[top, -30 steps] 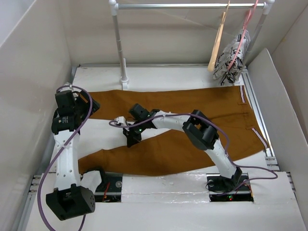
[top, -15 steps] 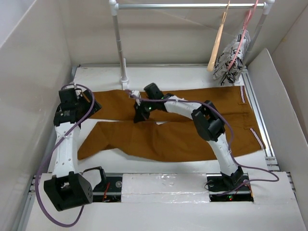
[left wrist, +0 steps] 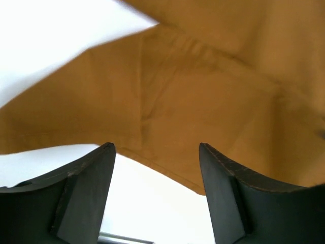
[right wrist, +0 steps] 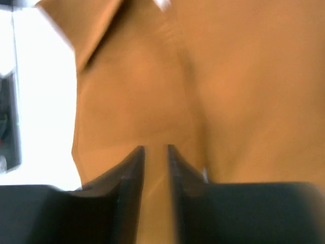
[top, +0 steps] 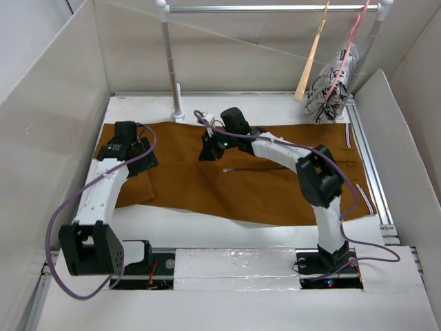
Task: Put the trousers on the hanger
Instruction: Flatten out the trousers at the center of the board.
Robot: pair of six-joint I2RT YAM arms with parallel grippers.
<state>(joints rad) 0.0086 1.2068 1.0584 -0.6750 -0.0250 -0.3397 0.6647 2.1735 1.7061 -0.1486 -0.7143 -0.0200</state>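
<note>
The rust-brown trousers [top: 275,179] lie flat across the table, legs to the left and striped waistband at the right. My right gripper [top: 209,153] is over the upper middle of the trousers; in the right wrist view [right wrist: 156,150] its jaws are nearly closed with nothing between them. My left gripper [top: 138,160] is over the leg ends at the left; in the left wrist view [left wrist: 157,152] it is open and empty above the hem [left wrist: 213,91]. The tan wooden hanger [top: 308,65] hangs from the rod at the back right.
A white rail [top: 262,8] on a post [top: 170,62] spans the back. A pink hanger with black-and-white patterned cloth [top: 334,79] hangs beside the wooden one. White walls [top: 48,110] enclose the table on both sides.
My right gripper has moved from the near leg up and back, carrying that leg against the far one. My left gripper has come down over the leg ends.
</note>
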